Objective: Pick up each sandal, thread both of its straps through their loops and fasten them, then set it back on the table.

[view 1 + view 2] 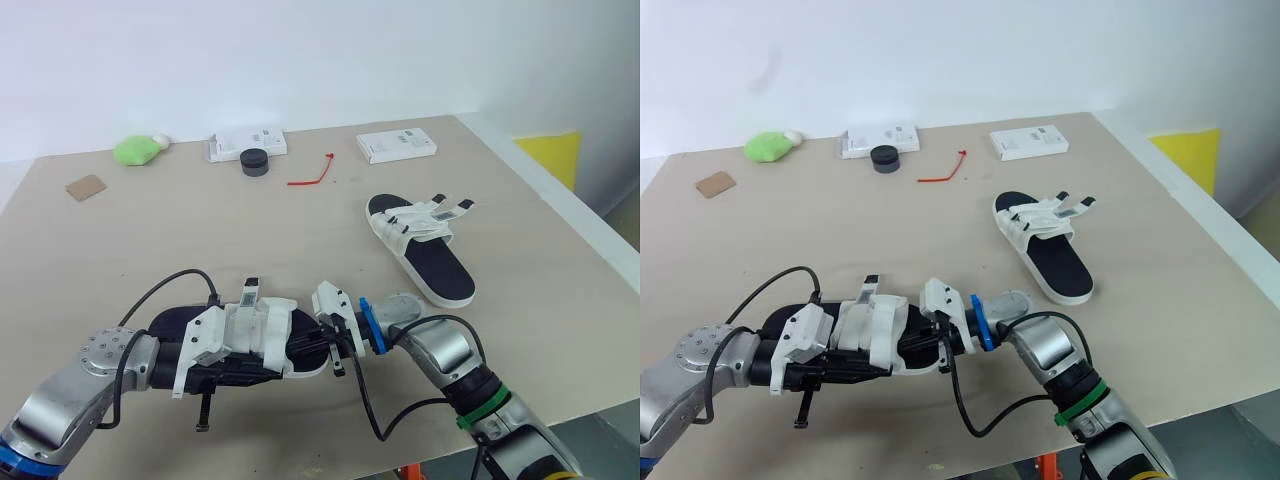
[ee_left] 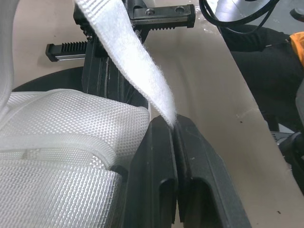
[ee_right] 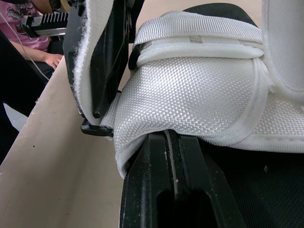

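1. The held sandal (image 1: 262,338) is low over the table top, its long axis running left to right, between both grippers.
2. The left gripper (image 2: 175,126) pinches a loose strap (image 2: 128,57); the right gripper (image 3: 170,136), nearer the other end, looks clamped under the mesh.

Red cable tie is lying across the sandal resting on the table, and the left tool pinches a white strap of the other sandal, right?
No. The thin red cable tie lies on the bare beige table, apart from the resting black-soled, white-strapped sandal, as the left eye view shows. The left tool does pinch a white woven strap of the held sandal.
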You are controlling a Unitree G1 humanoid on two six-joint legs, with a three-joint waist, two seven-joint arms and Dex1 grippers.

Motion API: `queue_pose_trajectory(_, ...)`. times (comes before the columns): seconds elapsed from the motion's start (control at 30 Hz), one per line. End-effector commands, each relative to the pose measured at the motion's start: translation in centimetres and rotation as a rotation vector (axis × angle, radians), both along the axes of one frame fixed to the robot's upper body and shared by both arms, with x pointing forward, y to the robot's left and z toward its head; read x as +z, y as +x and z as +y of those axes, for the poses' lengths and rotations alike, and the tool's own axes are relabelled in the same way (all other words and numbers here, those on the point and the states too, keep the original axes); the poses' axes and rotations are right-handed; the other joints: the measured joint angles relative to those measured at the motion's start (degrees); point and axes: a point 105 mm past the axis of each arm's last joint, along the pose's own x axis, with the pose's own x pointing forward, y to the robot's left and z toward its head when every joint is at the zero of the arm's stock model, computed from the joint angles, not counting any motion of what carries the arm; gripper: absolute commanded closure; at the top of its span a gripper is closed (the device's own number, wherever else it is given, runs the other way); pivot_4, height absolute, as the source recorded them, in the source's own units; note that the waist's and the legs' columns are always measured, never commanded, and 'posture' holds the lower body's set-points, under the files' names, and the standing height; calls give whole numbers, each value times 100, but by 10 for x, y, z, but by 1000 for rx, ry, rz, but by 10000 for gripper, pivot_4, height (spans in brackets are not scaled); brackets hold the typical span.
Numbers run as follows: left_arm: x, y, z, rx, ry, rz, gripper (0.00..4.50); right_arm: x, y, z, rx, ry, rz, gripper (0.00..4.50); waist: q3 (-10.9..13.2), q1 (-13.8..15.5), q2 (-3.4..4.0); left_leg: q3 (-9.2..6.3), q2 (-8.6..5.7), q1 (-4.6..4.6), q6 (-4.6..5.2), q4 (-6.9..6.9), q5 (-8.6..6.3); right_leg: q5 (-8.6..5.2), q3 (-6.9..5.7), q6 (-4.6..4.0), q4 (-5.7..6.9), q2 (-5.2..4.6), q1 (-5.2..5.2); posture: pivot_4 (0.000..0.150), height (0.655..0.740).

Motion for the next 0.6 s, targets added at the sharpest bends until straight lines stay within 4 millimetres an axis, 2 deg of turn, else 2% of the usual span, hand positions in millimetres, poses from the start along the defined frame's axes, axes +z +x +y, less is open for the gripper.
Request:
queue_pose_trajectory(0.03,-18,0,5,34,31,81,26998,-43,-2,-13,-53,-159,96,45000,-4,3,7,0,0,0,0,0,0,1,0,1,0,0,1,1500,7400)
queue_pose_trajectory(0.17,-8,3,6,53,-25,160,6578,-42,-1,-13,-56,-157,96,45000,-8,7,13,-1,-7,3,0,1,1,9,8,15,0,0,8,1500,7400)
queue_pose_trajectory(0.37,23,27,0,157,-176,387,6578,-43,-1,-13,-55,-157,93,45000,4,1,2,-5,-27,4,2,12,10,16,32,26,0,0,9,1500,7400)
queue_pose_trajectory(0.43,30,30,-3,163,-200,456,6578,-43,-1,-12,-56,-156,91,45000,11,2,-4,-5,-30,-1,2,22,10,30,35,51,0,0,10,1500,7400)
queue_pose_trajectory(0.6,35,36,-5,196,-197,509,6578,-42,0,-12,-60,-152,90,45000,17,-5,-10,-7,-32,-11,0,38,9,36,40,57,0,0,8,1500,7400)
